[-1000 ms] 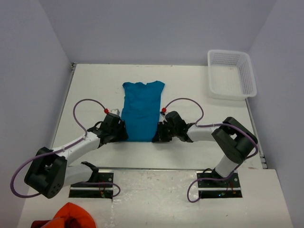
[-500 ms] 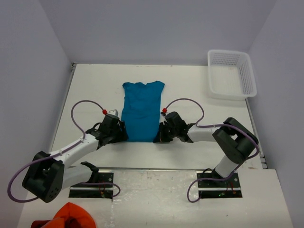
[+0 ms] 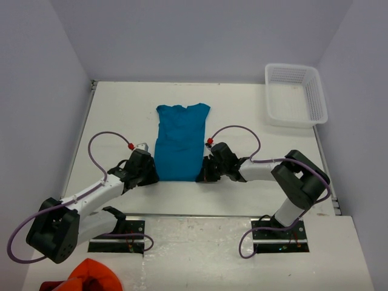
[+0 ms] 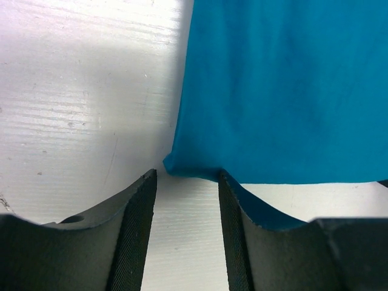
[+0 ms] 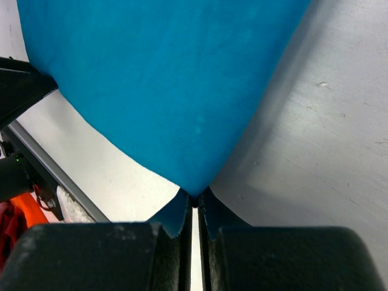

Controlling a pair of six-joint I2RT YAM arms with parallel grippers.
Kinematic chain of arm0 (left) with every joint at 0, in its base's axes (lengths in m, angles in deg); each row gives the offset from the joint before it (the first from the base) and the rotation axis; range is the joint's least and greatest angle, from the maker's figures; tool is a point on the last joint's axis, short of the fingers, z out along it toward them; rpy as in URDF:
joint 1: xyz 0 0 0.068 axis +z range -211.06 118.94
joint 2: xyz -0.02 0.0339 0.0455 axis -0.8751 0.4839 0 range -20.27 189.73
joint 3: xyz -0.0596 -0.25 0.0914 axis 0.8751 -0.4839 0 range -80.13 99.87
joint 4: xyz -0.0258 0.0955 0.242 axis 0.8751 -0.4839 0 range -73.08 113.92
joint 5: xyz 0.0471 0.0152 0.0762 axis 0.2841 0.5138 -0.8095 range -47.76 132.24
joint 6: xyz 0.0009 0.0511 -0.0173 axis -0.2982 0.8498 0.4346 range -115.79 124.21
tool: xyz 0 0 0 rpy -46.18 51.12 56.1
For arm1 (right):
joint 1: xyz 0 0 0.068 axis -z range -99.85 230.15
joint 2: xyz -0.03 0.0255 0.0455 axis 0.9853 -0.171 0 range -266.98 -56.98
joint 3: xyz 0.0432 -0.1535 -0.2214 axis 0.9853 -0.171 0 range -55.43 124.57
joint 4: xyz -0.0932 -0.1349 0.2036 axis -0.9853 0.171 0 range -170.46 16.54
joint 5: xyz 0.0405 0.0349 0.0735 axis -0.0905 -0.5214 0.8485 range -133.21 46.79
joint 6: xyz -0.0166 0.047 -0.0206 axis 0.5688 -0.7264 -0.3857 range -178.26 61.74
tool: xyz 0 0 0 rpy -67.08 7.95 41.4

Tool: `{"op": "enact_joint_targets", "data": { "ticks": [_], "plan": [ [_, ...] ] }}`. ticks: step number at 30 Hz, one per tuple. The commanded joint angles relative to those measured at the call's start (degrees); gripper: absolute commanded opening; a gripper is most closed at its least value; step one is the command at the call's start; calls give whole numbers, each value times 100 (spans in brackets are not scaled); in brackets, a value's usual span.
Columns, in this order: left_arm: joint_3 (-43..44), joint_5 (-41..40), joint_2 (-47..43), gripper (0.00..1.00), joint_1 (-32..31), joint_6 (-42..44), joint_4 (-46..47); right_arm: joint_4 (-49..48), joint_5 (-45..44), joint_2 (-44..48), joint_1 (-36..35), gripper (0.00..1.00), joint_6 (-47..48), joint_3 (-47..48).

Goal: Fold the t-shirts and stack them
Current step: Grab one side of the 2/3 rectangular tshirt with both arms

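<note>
T-shirt (image 3: 180,142): teal cloth, soft knit, matt, smooth apart from faint creases. Tabletop (image 3: 242,109): white, painted-looking, matt with a dull sheen; the wrist views showed fine scratches, streaks and small specks. Left gripper (image 4: 185,177): jaws black, matt, plastic-looking, inner faces cut with fine cross-hatched ridges. Right gripper (image 5: 193,197): jaws the same black matt finish, body slightly dusty. Arm links (image 3: 97,189): white, smooth, faintly glossy shells; joints black. Cables (image 3: 235,127): purple, smooth sheathing. Basket (image 3: 319,97): white plastic, slotted lattice walls. Bunched cloth (image 3: 91,276): orange-red, matt fabric, rumpled.
</note>
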Motion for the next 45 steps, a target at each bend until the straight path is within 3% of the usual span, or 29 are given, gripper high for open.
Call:
{"op": "enact_joint_targets", "data": {
  "ticks": [1, 11, 18, 25, 30, 39, 45],
  "plan": [
    [-76, -160, 62, 47, -29, -194, -68, 646, -431, -43, -26, 0, 195, -146],
    [-137, -292, 466, 46, -29, -273, 186, 734, -484, 27, -26, 0, 222, -198],
    [-181, -81, 529, 23, -29, -335, 274, 857, -554, 195, -18, 0, 257, -251],
    [-181, -99, 414, 20, -29, -353, 169, 892, -563, 81, -9, 0, 248, -146],
    [-269, 112, 397, 0, -29, -379, 265, 910, -616, 19, -9, 0, 240, -119],
    [-243, 366, 37, 0, -38, -230, 230, 1752, -1440, 203, -17, 0, 573, 179],
    [29, 446, -429, 0, -274, -98, -33, 2710, -2040, 1107, -228, 0, 802, 417]
  ]
}}
